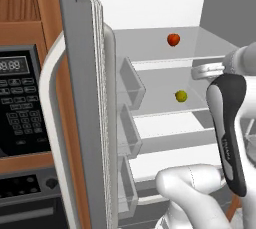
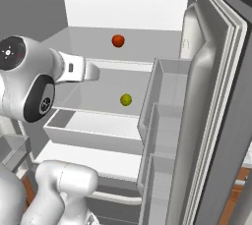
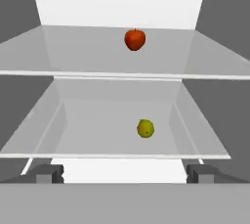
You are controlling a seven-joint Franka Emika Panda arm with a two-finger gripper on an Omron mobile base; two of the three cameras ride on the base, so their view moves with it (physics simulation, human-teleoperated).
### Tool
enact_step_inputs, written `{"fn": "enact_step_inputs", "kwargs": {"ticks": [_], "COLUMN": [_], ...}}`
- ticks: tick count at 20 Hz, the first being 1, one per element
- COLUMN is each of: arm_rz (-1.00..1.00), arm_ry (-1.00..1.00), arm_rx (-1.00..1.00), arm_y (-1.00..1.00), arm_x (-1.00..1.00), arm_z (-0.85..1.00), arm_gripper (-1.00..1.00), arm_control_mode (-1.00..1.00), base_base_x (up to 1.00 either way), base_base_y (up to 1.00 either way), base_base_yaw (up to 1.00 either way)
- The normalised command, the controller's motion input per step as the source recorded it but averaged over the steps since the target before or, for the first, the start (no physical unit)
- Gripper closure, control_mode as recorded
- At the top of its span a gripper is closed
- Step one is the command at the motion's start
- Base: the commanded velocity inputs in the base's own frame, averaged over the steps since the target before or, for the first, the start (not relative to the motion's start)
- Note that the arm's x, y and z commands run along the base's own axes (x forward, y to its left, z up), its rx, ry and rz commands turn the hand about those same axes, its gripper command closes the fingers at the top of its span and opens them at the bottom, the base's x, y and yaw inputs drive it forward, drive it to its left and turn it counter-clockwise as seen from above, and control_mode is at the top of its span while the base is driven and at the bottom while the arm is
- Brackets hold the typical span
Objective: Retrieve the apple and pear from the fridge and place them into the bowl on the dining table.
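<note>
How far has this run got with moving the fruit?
Done: the fridge stands open. In hand: nothing yet. The hand is open and empty, facing the shelves from outside. The apple sits on the upper shelf and the pear on the shelf below, both untouched. Left: grasp each fruit and carry it to the bowl on the dining table.

Oven display (image 1: 14, 65), black panel left of the fridge (image 1: 85, 103) door: four digits, reading roughly "09:89", uncertain. Keypad labels beneath too small to read. Lettering on arm link illegible.
</note>
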Motion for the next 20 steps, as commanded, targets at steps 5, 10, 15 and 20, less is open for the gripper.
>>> {"fn": "enact_step_inputs", "kwargs": {"ticks": [5,10,15,20], "arm_rz": [-0.01,-0.06,-0.08,-0.03], "arm_ry": [-0.21,0.00,0.08,0.12], "arm_rx": [-0.05,0.03,0.13,0.12], "arm_y": [-0.03,-0.10,-0.12,-0.04], "arm_x": [0.26,0.08,0.15,0.23], "arm_z": [0.01,0.30,0.55,0.31], "arm_gripper": [-1.00,-1.00,-1.00,-1.00], "arm_control_mode": [-1.00,-1.00,-1.00,-1.00], "base_base_x": [0.00,0.00,0.00,0.00], "base_base_y": [0.00,0.00,0.00,0.00], "base_base_yaw": [0.00,0.00,0.00,0.00]}}
